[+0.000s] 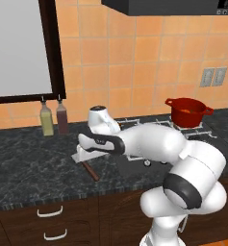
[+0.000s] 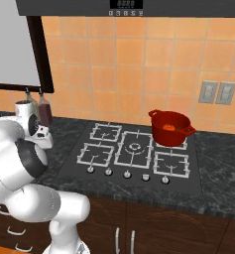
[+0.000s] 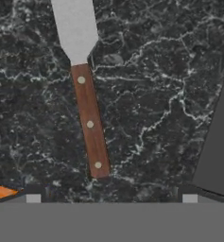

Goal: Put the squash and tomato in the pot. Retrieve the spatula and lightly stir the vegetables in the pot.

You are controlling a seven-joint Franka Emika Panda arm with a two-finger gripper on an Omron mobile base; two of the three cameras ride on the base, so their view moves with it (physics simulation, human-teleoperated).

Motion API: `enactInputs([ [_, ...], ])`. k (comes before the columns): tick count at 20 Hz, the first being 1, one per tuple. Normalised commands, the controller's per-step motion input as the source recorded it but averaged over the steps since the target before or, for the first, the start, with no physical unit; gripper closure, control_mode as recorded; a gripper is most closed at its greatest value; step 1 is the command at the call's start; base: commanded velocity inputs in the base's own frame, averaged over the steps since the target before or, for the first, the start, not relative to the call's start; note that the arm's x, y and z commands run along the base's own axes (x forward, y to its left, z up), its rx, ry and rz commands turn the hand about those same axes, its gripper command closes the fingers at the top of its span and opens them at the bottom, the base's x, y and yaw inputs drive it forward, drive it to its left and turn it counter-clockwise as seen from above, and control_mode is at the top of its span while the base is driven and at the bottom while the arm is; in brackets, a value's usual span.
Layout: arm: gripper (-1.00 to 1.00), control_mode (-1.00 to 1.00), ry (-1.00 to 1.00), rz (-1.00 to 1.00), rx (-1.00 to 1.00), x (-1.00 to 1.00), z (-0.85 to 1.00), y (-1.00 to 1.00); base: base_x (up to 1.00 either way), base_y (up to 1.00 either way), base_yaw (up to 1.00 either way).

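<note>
Black marble lies bare around the spatula [image 3: 87,101] beneath the released hand [image 3: 111,197].

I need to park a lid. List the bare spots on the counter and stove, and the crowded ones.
Free: the dark counter in front of the two bottles, left of the spatula; the four burners not under the pot; the counter right of the stove. Crowded: around the spatula, where the open gripper hovers, and the pot's back-right burner.
</note>
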Motion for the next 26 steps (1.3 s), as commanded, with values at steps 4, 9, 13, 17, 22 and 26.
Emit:
enactInputs([
  [4,-1.0,-1.0,0.0,-0.01,0.0,0.04,-0.42,0.22,0.0,0.0,0.0],
  [9,-1.0,-1.0,0.0,-0.01,0.0,-0.02,-0.27,0.0,0.0,0.0,0.0],
  [13,-1.0,-1.0,-0.01,0.0,-0.01,-0.03,-0.38,0.0,0.0,0.0,0.0],
  [17,-1.0,-1.0,0.0,0.0,0.0,0.0,-0.39,0.0,0.0,0.0,0.0],
  [22,-1.0,-1.0,-0.01,0.0,-0.01,0.0,-0.4,0.06,0.0,0.0,0.0],
  [26,-1.0,-1.0,0.0,0.0,-0.01,0.0,-0.25,0.1,0.0,0.0,0.0],
])
